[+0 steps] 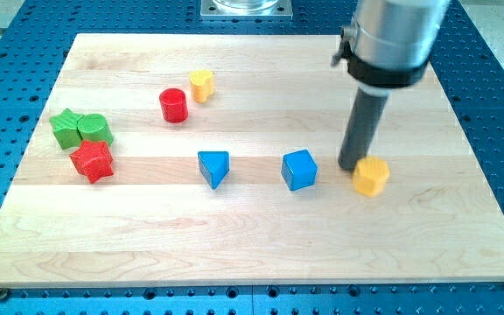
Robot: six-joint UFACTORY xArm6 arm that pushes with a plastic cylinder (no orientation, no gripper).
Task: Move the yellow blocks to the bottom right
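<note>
A yellow hexagonal block (371, 176) lies right of the board's middle. My tip (352, 165) rests on the board just at its upper left, touching or nearly touching it. A second yellow block (201, 85), small and roughly cylindrical, stands in the upper middle-left, far from the tip.
A red cylinder (173, 105) stands next to the upper yellow block. A blue cube (299, 170) lies just left of the tip. A blue triangle (214, 167) lies mid-board. At the left are a green star (65, 128), a green cylinder (94, 129) and a red star (92, 161).
</note>
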